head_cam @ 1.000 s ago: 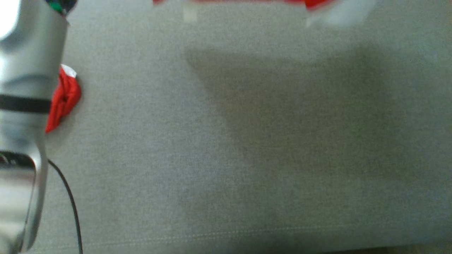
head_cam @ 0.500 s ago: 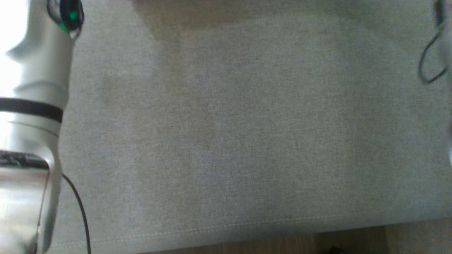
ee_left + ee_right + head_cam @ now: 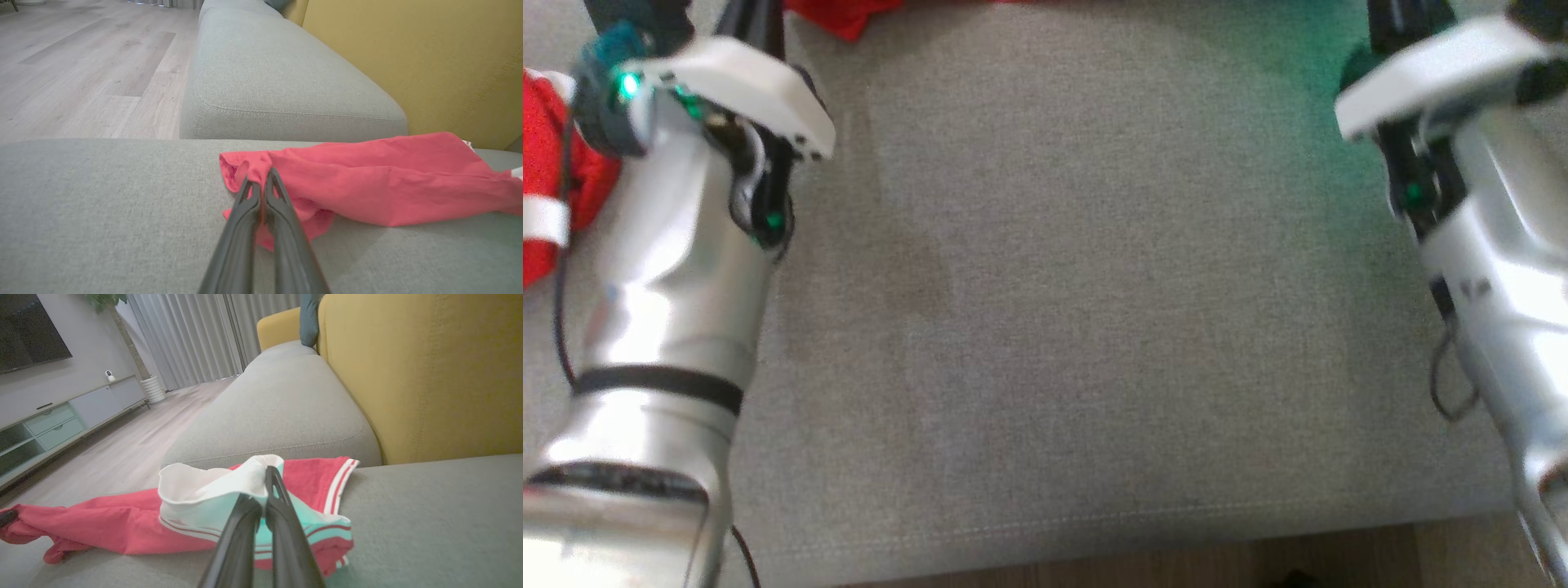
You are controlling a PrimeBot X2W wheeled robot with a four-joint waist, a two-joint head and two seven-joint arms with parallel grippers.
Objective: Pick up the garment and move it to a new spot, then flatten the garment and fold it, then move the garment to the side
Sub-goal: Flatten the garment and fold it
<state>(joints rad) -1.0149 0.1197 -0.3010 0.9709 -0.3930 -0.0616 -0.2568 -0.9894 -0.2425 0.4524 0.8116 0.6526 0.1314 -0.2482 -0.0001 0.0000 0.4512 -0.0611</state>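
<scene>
On the grey sofa seat (image 3: 102,212) the red garment (image 3: 388,183) lay stretched out sideways, close to the yellow backrest (image 3: 408,61), with most of its length resting on the cushion. The left fingers (image 3: 261,190) were drawn narrow and pinched a red fold at one end of it; that end rose a little off the seat where it was caught, and a loose flap hung down beside the fingers. The right fingers (image 3: 267,490) were likewise closed tight, gripping the other end, where a white part with red stripes bunched up around them. From the right wrist view the cloth ran away to the left across the seat, crumpled and twisted along the way.

From the head view both silver forearms reached forward over the seat, the left forearm (image 3: 678,269) at one side and the right forearm (image 3: 1494,245) at the other, well apart. Red cloth showed at the top edge and again just beside the left forearm, with a white band on it. Beyond the garment a second cushion (image 3: 286,77) adjoined the seat, and a pale wooden floor (image 3: 81,73) lay in front of the sofa. Grey curtains (image 3: 196,335) and a low cabinet (image 3: 61,420) stood farther off.
</scene>
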